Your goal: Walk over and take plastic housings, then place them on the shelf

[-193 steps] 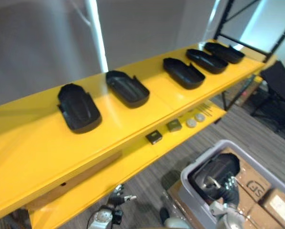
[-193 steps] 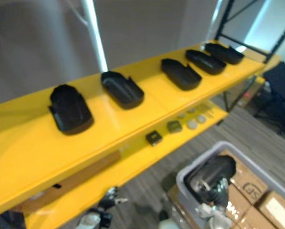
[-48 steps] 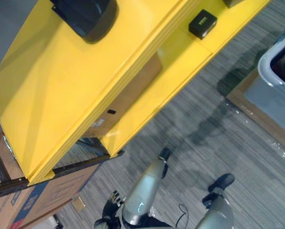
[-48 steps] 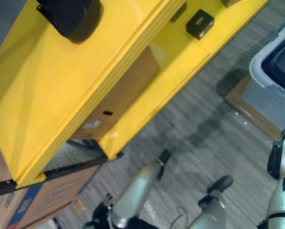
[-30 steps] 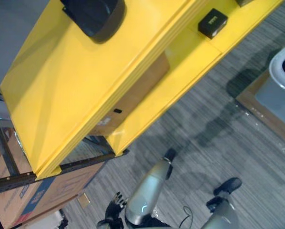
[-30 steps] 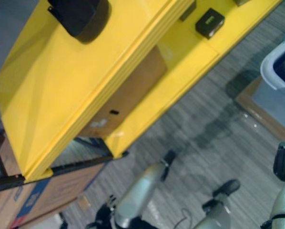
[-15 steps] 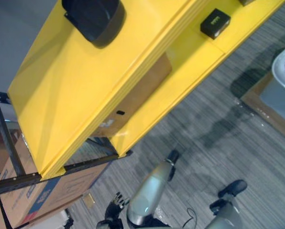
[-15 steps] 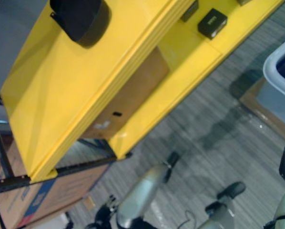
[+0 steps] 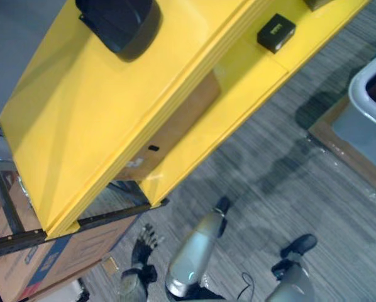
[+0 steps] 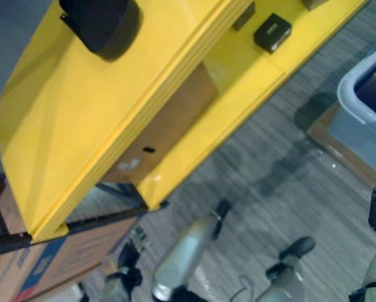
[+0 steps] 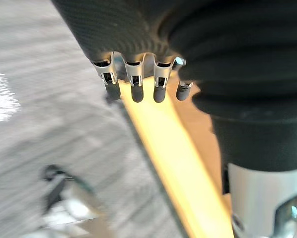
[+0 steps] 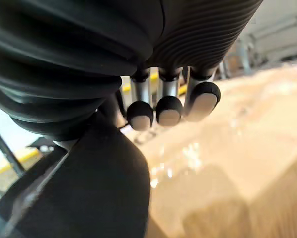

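Right hand [image 12: 167,109]: seemingly clamps curled, dark-tipped fingers over a smooth, matte black plastic housing [image 12: 89,193]. Left hand [image 9: 141,241]: hangs below the yellow shelf [image 9: 81,126], fingers loose and apart, carrying nothing. Looks like the carry step, placement not yet done. Calls next for lifting the plastic housing onto the shelf's glossy, flat top, beside a second housing [image 9: 120,24], rounded and shell-like, lying there.

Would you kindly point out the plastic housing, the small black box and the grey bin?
plastic housing [image 9: 122,22]: left eye view, its shell.
small black box [image 9: 276,33]: left eye view, top face.
grey bin [image 9: 364,129]: left eye view, side wall.
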Robot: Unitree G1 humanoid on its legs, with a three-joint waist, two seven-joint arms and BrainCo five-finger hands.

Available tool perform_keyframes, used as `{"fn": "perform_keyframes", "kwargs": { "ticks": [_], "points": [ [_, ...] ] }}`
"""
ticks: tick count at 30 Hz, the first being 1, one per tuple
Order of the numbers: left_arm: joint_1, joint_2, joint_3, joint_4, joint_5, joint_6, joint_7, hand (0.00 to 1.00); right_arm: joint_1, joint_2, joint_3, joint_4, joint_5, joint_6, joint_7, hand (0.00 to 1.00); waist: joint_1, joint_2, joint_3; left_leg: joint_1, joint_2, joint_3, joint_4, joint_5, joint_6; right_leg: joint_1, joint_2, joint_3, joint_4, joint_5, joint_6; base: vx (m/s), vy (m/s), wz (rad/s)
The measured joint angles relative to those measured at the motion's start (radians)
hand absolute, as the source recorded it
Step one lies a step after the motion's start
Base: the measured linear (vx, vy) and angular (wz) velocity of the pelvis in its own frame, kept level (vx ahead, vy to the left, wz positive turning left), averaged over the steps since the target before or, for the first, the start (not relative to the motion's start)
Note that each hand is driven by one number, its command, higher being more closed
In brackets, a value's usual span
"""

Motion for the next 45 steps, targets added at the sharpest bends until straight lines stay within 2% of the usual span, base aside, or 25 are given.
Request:
{"fn": "perform_keyframes", "kwargs": {
  "ticks": [7, 10, 14, 16, 19, 23, 25, 27, 28, 31, 32, 34, 36, 38, 42, 45],
  "points": [
    [-0.038, 0.029, 0.014, -0.330, 0.012, -0.005, 0.089, 0.00, 0.001, 0.008, -0.055, 0.000, -0.044, -0.003, 0.014, 1.00, -0.043, -0.039, 0.027, 0.006, 0.029, 0.011, 0.014, -0.003, -0.005, 0.006, 0.025, 0.005, -0.010, 0.007, -0.027, -0.06, -0.003, -0.10],
    [-0.067, 0.029, 0.031, -0.443, 0.026, -0.006, 0.097, 0.00, 0.004, 0.021, -0.090, -0.002, -0.074, -0.004, 0.014, 1.00, -0.063, -0.051, 0.035, 0.007, 0.046, 0.013, 0.014, -0.003, -0.006, 0.008, 0.043, 0.007, -0.021, 0.022, -0.027, -0.05, -0.009, -0.12],
    [-0.125, 0.035, 0.028, -0.513, 0.056, -0.002, 0.084, 0.00, 0.021, 0.061, -0.121, -0.011, -0.083, -0.008, 0.017, 1.00, -0.099, -0.070, 0.049, 0.011, 0.068, 0.017, 0.012, -0.002, -0.012, 0.011, 0.061, 0.012, -0.035, 0.031, -0.035, -0.04, 0.015, -0.12],
    [-0.149, 0.036, 0.015, -0.528, 0.055, 0.004, 0.072, 0.00, 0.040, 0.073, -0.133, -0.011, -0.083, -0.009, 0.017, 1.00, -0.104, -0.077, 0.053, 0.022, 0.074, 0.023, 0.005, 0.000, -0.015, 0.015, 0.066, 0.020, -0.037, 0.033, -0.036, -0.03, 0.027, -0.12],
    [-0.183, 0.052, -0.046, -0.563, 0.059, 0.036, 0.042, 0.00, 0.044, 0.104, -0.154, -0.016, -0.083, -0.022, 0.016, 1.00, -0.127, -0.078, 0.053, 0.026, 0.083, 0.032, -0.003, 0.004, -0.021, 0.013, 0.078, 0.029, -0.050, 0.042, -0.044, -0.03, 0.012, -0.13],
    [-0.236, 0.052, -0.109, -0.565, 0.091, 0.109, 0.027, 0.00, 0.044, 0.156, -0.159, -0.028, -0.087, -0.101, -0.022, 1.00, -0.154, -0.093, 0.062, 0.032, 0.100, 0.047, -0.024, 0.014, -0.035, 0.006, 0.096, 0.045, -0.074, 0.060, -0.051, -0.05, 0.015, -0.17],
    [-0.264, 0.049, -0.136, -0.564, 0.099, 0.164, 0.020, 0.00, 0.044, 0.175, -0.155, -0.081, -0.114, -0.151, -0.063, 1.00, -0.162, -0.101, 0.065, 0.033, 0.115, 0.059, -0.028, 0.016, -0.039, -0.006, 0.112, 0.060, -0.074, 0.064, -0.057, -0.04, -0.005, -0.19],
    [-0.280, 0.047, -0.143, -0.562, 0.099, 0.201, 0.026, 0.00, 0.044, 0.196, -0.137, -0.144, -0.133, -0.182, -0.087, 1.00, -0.185, -0.111, 0.066, 0.043, 0.117, 0.063, -0.036, 0.019, -0.044, -0.005, 0.115, 0.063, -0.074, 0.066, -0.059, -0.02, -0.004, -0.08],
    [-0.283, 0.047, -0.143, -0.561, 0.099, 0.203, 0.027, 0.00, 0.044, 0.198, -0.134, -0.151, -0.133, -0.185, -0.089, 1.00, -0.187, -0.113, 0.066, 0.044, 0.117, 0.064, -0.037, 0.020, -0.044, -0.005, 0.115, 0.064, -0.074, 0.066, -0.059, -0.03, 0.011, -0.08],
    [-0.357, 0.064, -0.138, -0.524, 0.099, 0.255, 0.050, 0.00, 0.075, 0.230, -0.127, -0.288, -0.193, -0.267, -0.127, 1.00, -0.213, -0.151, 0.062, 0.062, 0.131, 0.078, -0.044, 0.022, -0.048, -0.001, 0.126, 0.080, -0.074, 0.069, -0.063, -0.04, 0.013, -0.15],
    [-0.370, 0.070, -0.133, -0.519, 0.098, 0.266, 0.054, 0.00, 0.080, 0.236, -0.127, -0.310, -0.200, -0.281, -0.132, 1.00, -0.217, -0.161, 0.063, 0.066, 0.133, 0.081, -0.047, 0.023, -0.050, -0.001, 0.128, 0.083, -0.074, 0.069, -0.064, -0.03, 0.004, -0.18],
    [-0.419, 0.096, -0.104, -0.497, 0.093, 0.304, 0.065, 0.00, 0.094, 0.272, -0.128, -0.409, -0.239, -0.329, -0.147, 1.00, -0.244, -0.204, 0.061, 0.088, 0.139, 0.099, -0.059, 0.028, -0.054, 0.005, 0.131, 0.094, -0.074, 0.071, -0.067, -0.04, 0.008, -0.17],
    [-0.460, 0.109, -0.089, -0.491, 0.077, 0.333, 0.065, 0.00, 0.124, 0.277, -0.131, -0.499, -0.262, -0.365, -0.152, 1.00, -0.266, -0.220, 0.059, 0.105, 0.140, 0.102, -0.060, 0.027, -0.054, 0.022, 0.133, 0.096, -0.079, 0.072, -0.068, -0.03, 0.027, -0.07],
    [-0.509, 0.110, -0.068, -0.467, 0.041, 0.360, 0.064, 0.00, 0.166, 0.288, -0.138, -0.580, -0.291, -0.394, -0.161, 1.00, -0.270, -0.239, 0.056, 0.135, 0.143, 0.118, -0.071, 0.027, -0.054, 0.043, 0.136, 0.109, -0.090, 0.077, -0.071, -0.03, 0.033, -0.14],
    [-0.565, 0.146, -0.039, -0.457, -0.086, 0.417, 0.052, 0.00, 0.270, 0.376, -0.192, -0.744, -0.372, -0.466, -0.164, 1.00, -0.307, -0.288, 0.040, 0.182, 0.151, 0.132, -0.097, 0.031, -0.061, 0.085, 0.147, 0.116, -0.122, 0.086, -0.072, -0.01, 0.019, -0.09],
    [-0.583, 0.146, -0.028, -0.421, -0.139, 0.434, 0.052, 0.00, 0.349, 0.417, -0.200, -0.849, -0.421, -0.492, -0.161, 1.00, -0.318, -0.306, 0.033, 0.240, 0.155, 0.152, -0.127, 0.033, -0.065, 0.123, 0.150, 0.129, -0.131, 0.087, -0.072, 0.03, 0.022, -0.12]
  ]
}}
